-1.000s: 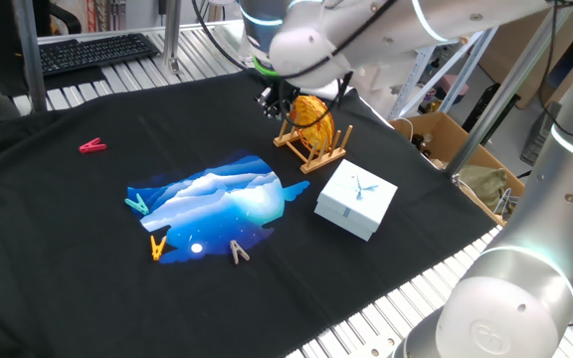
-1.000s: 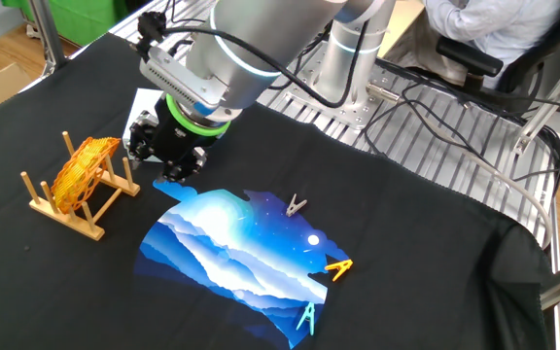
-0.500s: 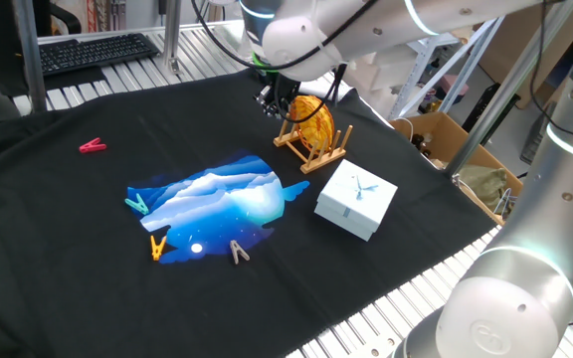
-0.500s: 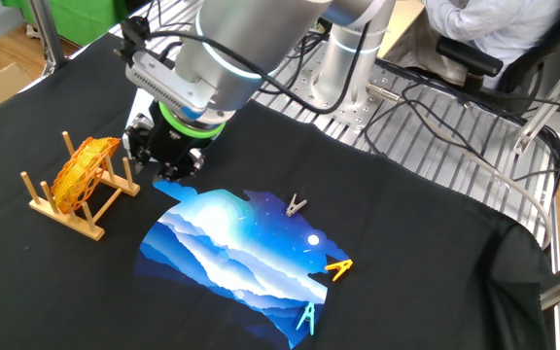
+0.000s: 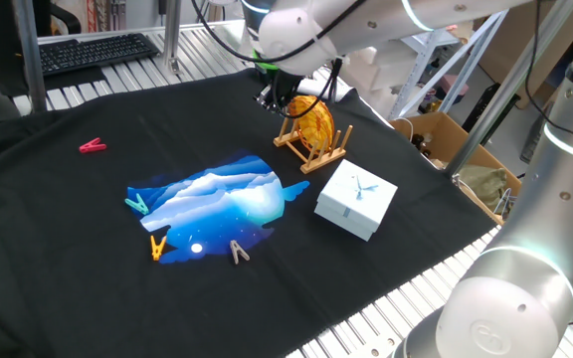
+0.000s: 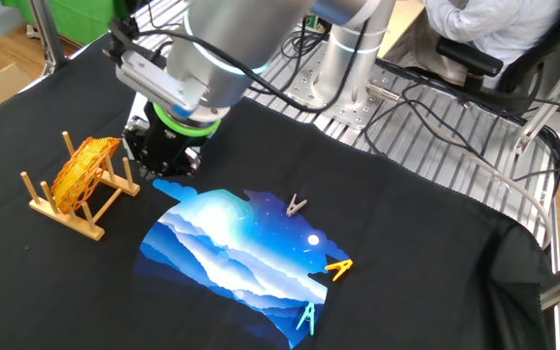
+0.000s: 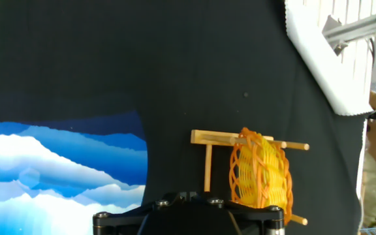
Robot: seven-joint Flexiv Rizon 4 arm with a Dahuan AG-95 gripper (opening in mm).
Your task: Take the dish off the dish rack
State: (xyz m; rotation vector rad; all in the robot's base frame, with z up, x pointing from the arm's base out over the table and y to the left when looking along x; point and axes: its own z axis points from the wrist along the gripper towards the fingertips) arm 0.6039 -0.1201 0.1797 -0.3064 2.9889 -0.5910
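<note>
The dish (image 5: 313, 121) is an orange-yellow woven plate standing on edge between the pegs of the small wooden dish rack (image 5: 311, 151) at the far side of the black cloth. Both also show in the other fixed view, the dish (image 6: 81, 170) on the rack (image 6: 66, 209), and in the hand view, the dish (image 7: 260, 173) on the rack (image 7: 209, 138). My gripper (image 5: 273, 97) hovers just beside the rack, apart from the dish; in the other fixed view the gripper (image 6: 160, 167) is right of the rack. Its fingertips are hidden, so I cannot tell whether it is open.
A white square box (image 5: 356, 199) lies near the rack. A blue printed patch (image 5: 217, 204) is at the cloth's middle, with pink (image 5: 93, 145), teal (image 5: 136, 204), yellow (image 5: 157, 246) and tan (image 5: 239, 252) clothespins around it. A cardboard box (image 5: 446, 139) stands off the table.
The gripper has stayed beside the dish rack. The dish and rack have not moved.
</note>
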